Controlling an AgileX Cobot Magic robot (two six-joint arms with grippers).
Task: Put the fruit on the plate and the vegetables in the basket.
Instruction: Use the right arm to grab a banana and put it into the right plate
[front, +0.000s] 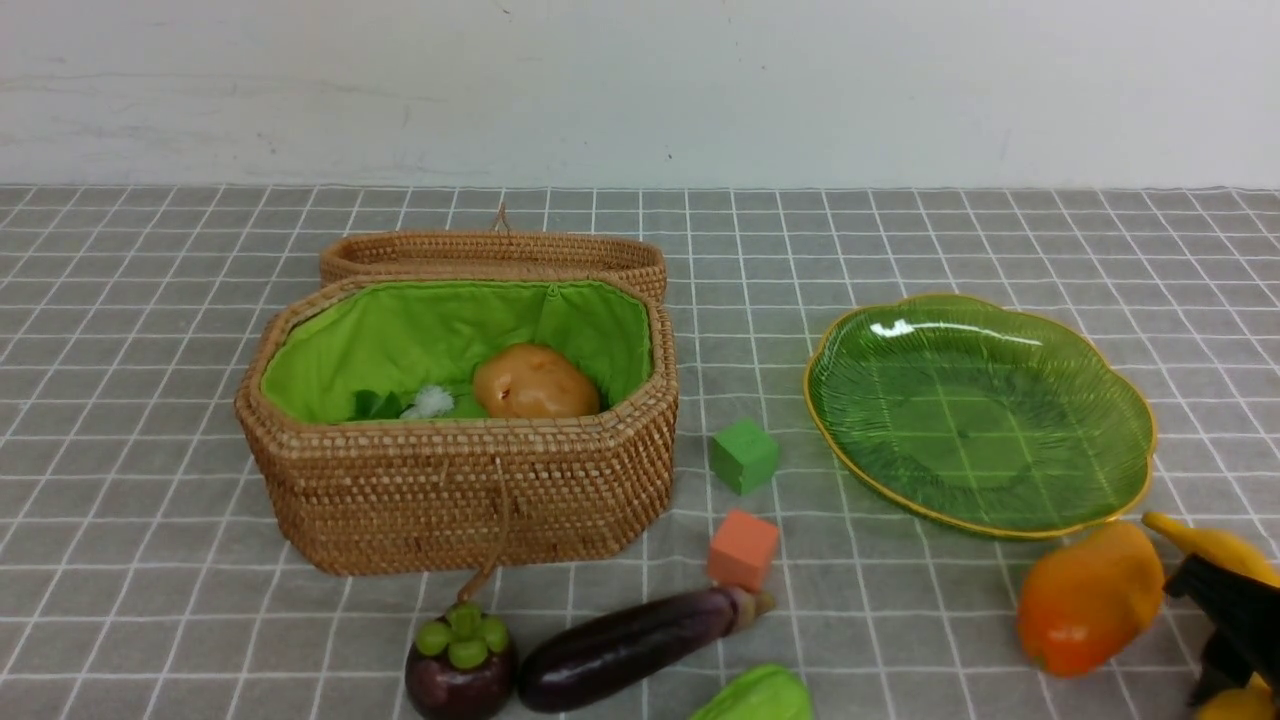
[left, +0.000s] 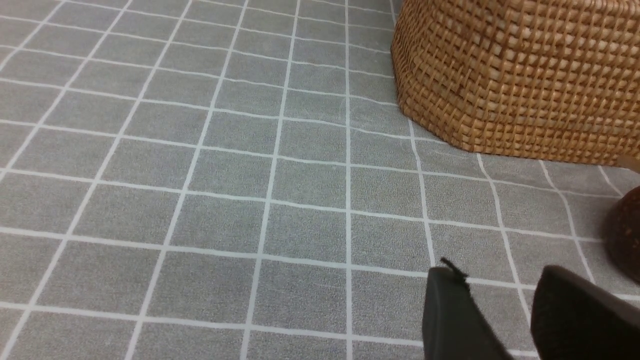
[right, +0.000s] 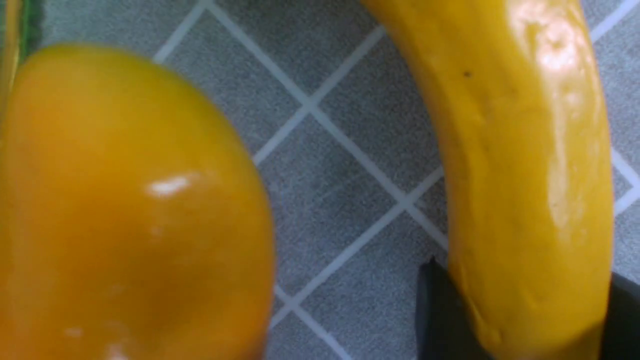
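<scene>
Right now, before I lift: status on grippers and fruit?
Left gripper open, empty. Right gripper straddles banana, clamp unconfirmed. Plate empty. Mango close beside banana, on the plate side.

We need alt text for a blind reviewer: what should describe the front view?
An open woven brown rattan basket with green lining holds a tan potato at left; an empty green glass plate with gold rim sits at right. In front of it lie an orange-yellow mango and a long yellow banana, the black right gripper around the banana.
</scene>
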